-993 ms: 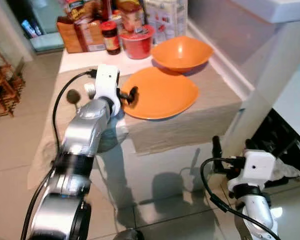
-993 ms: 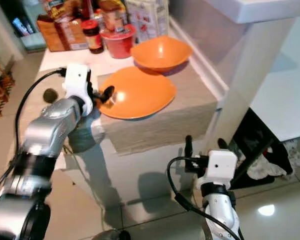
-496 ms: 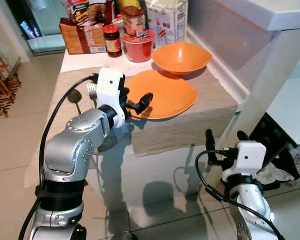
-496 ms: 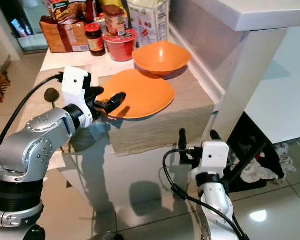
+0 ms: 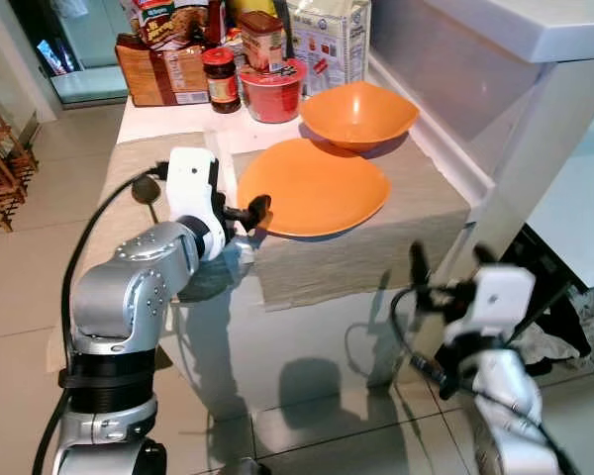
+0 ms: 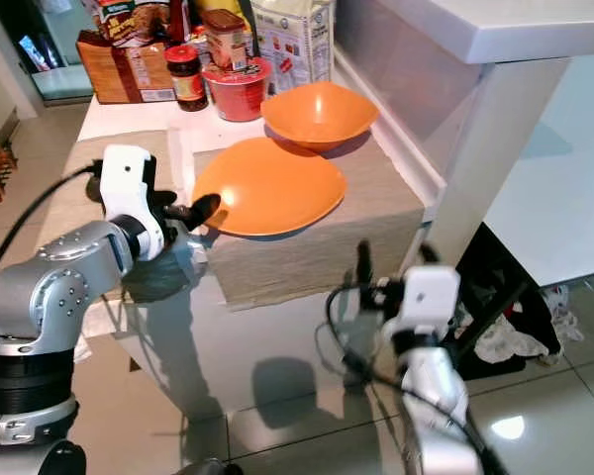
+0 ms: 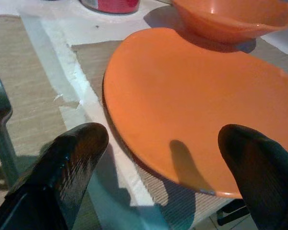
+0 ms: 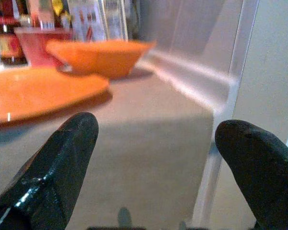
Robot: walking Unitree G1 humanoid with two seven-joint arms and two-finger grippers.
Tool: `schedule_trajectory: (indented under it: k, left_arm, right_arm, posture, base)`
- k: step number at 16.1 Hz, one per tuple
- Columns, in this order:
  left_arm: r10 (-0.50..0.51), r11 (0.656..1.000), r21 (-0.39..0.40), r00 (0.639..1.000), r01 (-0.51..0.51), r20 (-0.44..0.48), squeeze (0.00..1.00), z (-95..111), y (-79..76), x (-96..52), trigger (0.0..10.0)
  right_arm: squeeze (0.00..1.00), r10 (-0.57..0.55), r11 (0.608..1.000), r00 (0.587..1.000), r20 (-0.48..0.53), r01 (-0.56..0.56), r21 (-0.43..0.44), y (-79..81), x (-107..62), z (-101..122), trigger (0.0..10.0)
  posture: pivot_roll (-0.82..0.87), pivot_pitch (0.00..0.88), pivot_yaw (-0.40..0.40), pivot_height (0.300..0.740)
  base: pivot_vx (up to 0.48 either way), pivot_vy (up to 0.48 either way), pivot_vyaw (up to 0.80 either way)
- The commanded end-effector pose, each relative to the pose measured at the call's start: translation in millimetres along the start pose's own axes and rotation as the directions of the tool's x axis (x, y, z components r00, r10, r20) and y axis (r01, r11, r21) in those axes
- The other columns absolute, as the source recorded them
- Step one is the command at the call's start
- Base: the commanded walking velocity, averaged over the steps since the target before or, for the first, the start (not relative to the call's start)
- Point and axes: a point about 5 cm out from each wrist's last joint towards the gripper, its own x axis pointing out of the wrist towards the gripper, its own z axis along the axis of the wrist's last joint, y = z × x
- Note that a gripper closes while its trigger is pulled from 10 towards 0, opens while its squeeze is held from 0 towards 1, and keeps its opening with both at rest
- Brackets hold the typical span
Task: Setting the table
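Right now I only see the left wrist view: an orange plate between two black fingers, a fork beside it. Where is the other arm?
Observer: The right end effector hangs low, off the table's near right corner, fingers apart.
Operator: Anything beyond the bowl?
Observer: A red tub, a dark jar and boxes stand at the table's far end.
Operator: Is the left one touching the plate?
Observer: The left end effector is open at the plate's left rim; contact cannot be told.
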Motion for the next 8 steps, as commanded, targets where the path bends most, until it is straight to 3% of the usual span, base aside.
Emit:
schedule_trajectory:
  k: [1,3,4,8]
  left_arm:
    - [0.03,0.999,-0.033,0.999,-0.031,-0.038,0.0,-4.6,4.9,0.2,10.0]
    - [0.042,0.995,-0.089,0.997,-0.048,-0.072,0.0,-7.3,7.9,-1.5,10.0]
    - [0.02,0.988,-0.153,0.997,-0.032,-0.077,0.0,-3.5,6.2,-6.9,10.0]
    - [-0.032,0.959,-0.282,0.996,0.006,-0.089,0.0,-1.1,-3.3,-9.8,10.0]
  right_arm:
    - [0.0,-0.004,1.0,1.0,0.016,0.004,0.007,-3.2,1.6,4.4,10.0]
    - [0.0,-0.005,1.0,1.0,0.01,0.005,0.001,-5.2,1.1,2.2,10.0]
    - [0.0,-0.004,1.0,1.0,0.002,0.004,-0.002,-5.5,0.2,-0.1,10.0]
    - [0.0,0.012,1.0,1.0,-0.013,-0.012,0.004,-1.7,-0.1,-4.1,10.0]
  posture:
    - [0.04,0.0,0.042,0.74]
    - [0.05,0.0,0.037,0.74]
    - [0.05,0.0,0.034,0.74]
    - [0.06,0.0,0.026,0.74]
  base:
    - [0.0,0.0,0.0]
    - [0.0,0.0,0.0]
    - [0.0,0.0,0.0]
    - [0.0,0.0,0.0]
